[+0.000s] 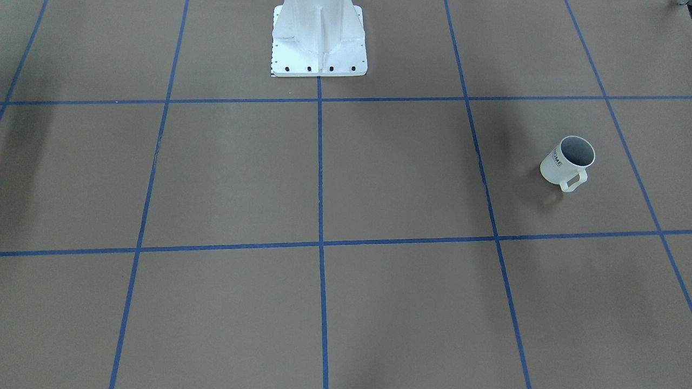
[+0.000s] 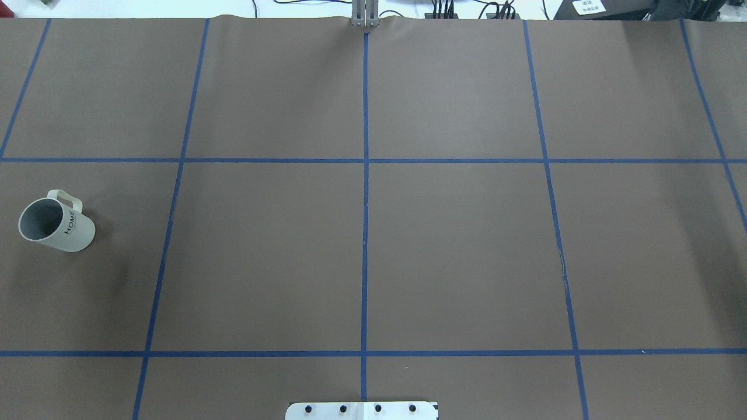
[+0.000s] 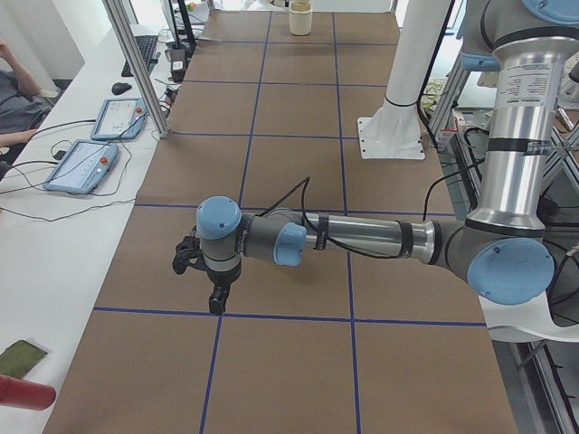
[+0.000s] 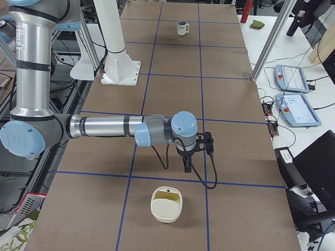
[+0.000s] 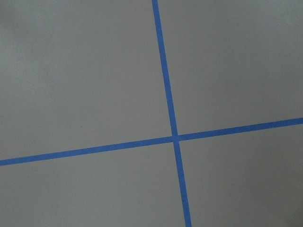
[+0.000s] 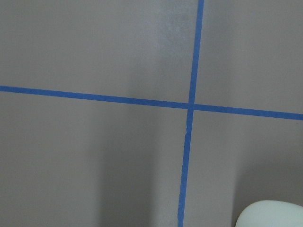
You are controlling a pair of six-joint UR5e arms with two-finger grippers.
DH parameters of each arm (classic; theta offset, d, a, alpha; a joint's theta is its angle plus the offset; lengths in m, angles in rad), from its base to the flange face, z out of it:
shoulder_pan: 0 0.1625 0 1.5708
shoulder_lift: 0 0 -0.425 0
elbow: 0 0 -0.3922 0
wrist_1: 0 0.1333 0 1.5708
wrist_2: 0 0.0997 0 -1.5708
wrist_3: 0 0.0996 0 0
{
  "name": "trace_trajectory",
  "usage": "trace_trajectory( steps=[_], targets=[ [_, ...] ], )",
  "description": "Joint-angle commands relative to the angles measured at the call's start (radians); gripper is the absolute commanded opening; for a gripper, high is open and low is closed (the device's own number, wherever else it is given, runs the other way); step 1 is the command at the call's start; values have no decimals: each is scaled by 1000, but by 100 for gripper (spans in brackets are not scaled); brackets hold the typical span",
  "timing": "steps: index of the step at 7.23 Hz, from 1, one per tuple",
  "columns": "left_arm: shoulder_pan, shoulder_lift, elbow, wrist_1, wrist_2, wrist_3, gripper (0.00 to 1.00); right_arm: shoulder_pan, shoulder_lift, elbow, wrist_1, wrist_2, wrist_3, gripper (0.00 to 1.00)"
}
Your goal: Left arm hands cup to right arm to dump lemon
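The cream-white cup [image 1: 565,165] with black "HOME" lettering stands upright on the brown table, on my left side. It also shows in the overhead view [image 2: 58,224] and small and far off in the exterior right view [image 4: 181,27]. What shows of its grey inside is bare, and no lemon is visible. My left gripper [image 3: 217,303] hangs fingers-down over the table, shown only in the exterior left view. My right gripper [image 4: 187,166] hangs likewise over the other end. I cannot tell whether either is open or shut. Neither touches the cup.
A cream container [image 4: 166,206] with a yellowish patch inside sits at the table's right end, near my right gripper. It also shows at the corner of the right wrist view [image 6: 270,215]. The white robot base [image 1: 319,43] stands mid-table. Pendants [image 3: 90,154] lie on the side bench.
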Motion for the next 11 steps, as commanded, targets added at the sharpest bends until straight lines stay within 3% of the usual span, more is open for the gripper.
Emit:
trace_trajectory(
  steps=[1,8,11],
  targets=[
    [0,2,-2,-1,0,0,100,-1,16,-28,4,1,0,100],
    [0,3,-2,1,4,0,100,-1,16,-28,4,4,1,100],
    [-3,66,-72,3,1,-2,100,-1,16,-27,6,6,1,100]
  ],
)
